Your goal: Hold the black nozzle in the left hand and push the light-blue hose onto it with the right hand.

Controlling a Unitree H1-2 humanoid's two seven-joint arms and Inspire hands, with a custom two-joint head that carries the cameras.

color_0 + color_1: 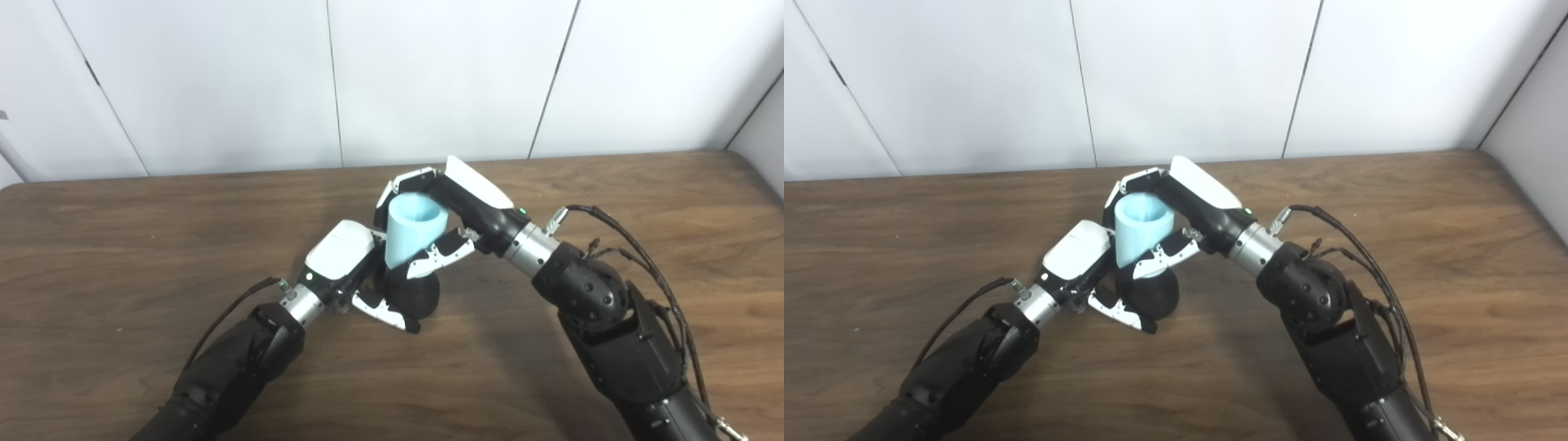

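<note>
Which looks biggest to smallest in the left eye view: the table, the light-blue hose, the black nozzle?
1. Wooden table
2. Light-blue hose
3. Black nozzle, though the hands partly hide it, so its place after the hose is unsure.

The place looks like a lab or robot test room. A plain wooden worktop (122, 245) stands against bare white wall panels (441, 73) with thin dark seams, and nothing domestic shows. Two black robot arms (612, 331) with exposed cables (643, 257) reach over the worktop.
</note>
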